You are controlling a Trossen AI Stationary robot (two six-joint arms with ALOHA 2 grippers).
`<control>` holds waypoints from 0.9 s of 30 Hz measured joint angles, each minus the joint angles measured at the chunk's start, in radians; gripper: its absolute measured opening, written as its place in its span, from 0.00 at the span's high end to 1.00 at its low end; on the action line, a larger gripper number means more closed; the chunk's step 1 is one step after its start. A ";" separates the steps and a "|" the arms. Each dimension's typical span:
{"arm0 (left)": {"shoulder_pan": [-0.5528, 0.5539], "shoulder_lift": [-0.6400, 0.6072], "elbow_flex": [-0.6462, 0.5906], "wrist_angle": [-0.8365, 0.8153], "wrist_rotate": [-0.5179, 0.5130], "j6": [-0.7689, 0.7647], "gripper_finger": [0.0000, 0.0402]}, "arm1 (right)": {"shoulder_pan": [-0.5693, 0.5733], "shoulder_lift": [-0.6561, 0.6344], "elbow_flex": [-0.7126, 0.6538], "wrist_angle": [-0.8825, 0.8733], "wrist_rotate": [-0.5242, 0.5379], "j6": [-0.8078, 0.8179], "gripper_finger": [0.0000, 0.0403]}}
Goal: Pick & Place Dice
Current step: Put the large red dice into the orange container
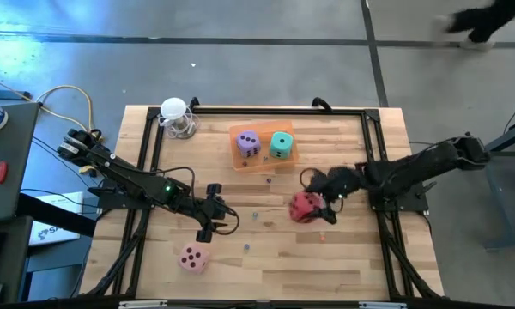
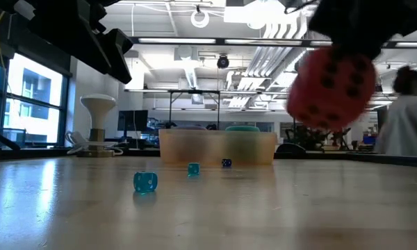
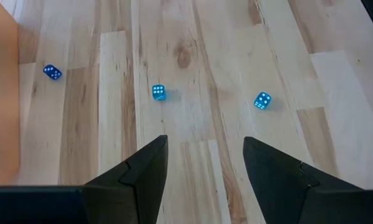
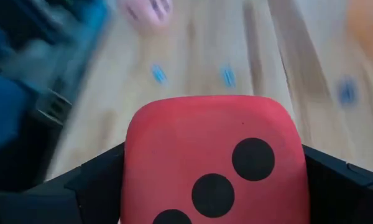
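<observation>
The red die [image 1: 306, 207] hangs above the table's right half, and my right gripper [image 1: 319, 208] is shut on it; in the low view the die [image 2: 331, 82] floats well above the wood. The purple die [image 1: 248, 144] and the teal-green die [image 1: 281, 144] sit side by side in the shallow orange tray [image 1: 263, 163] at the far middle. On the table near the front left rests the pink die [image 1: 194, 257]. My left gripper [image 1: 208, 225] hovers left of centre, open [image 3: 205, 162], with only bare wood between its fingers. My right gripper pinches the red die between its two fingers, one on each of two opposite side faces [image 4: 133, 168]. The fingers [image 4: 336, 180] come slanting down from the table's right side. The die is lifted clear of the table, a face with dark pips turned up toward the wrist.
Three tiny blue dice [image 3: 158, 93] [image 3: 263, 100] [image 3: 51, 72] lie scattered on the wood at mid-table. A white stand [image 1: 176, 116] sits at the far left corner. A black frame [image 1: 275, 109] borders the table. A person [image 2: 410, 118] shows in the room behind.
</observation>
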 joint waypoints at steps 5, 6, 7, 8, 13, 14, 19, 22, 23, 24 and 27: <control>0.000 0.000 0.000 0.018 0.000 0.006 0.50 | -0.155 0.005 0.018 0.172 -0.175 -0.161 0.10; 0.003 0.000 0.000 0.019 -0.001 0.006 0.50 | -0.178 0.015 0.032 0.176 -0.178 -0.185 0.10; 0.006 0.000 0.000 0.022 -0.002 0.006 0.50 | -0.202 0.027 0.046 0.178 -0.178 -0.202 0.10; 0.010 0.000 0.000 0.022 -0.003 0.006 0.50 | -0.226 0.042 0.061 0.171 -0.178 -0.214 0.10; 0.038 0.000 0.000 0.023 -0.006 0.007 0.50 | -0.322 0.173 0.184 0.140 -0.184 -0.242 0.09; 0.043 0.000 0.000 0.023 -0.006 0.007 0.50 | -0.338 0.201 0.212 0.122 -0.184 -0.248 0.09; 0.053 0.000 0.000 0.023 -0.006 0.002 0.50 | -0.392 0.358 0.356 0.072 -0.184 -0.287 0.09; 0.053 0.000 0.000 0.023 -0.005 0.002 0.50 | -0.412 0.441 0.450 0.024 -0.179 -0.332 0.09; 0.052 0.000 0.000 0.023 -0.005 0.005 0.50 | -0.420 0.465 0.481 0.001 -0.171 -0.341 0.09; 0.051 0.000 0.000 0.023 0.000 0.005 0.50 | -0.428 0.489 0.511 -0.013 -0.161 -0.347 0.09; 0.051 0.000 0.000 0.023 0.002 0.005 0.50 | -0.453 0.558 0.586 -0.042 -0.120 -0.349 0.09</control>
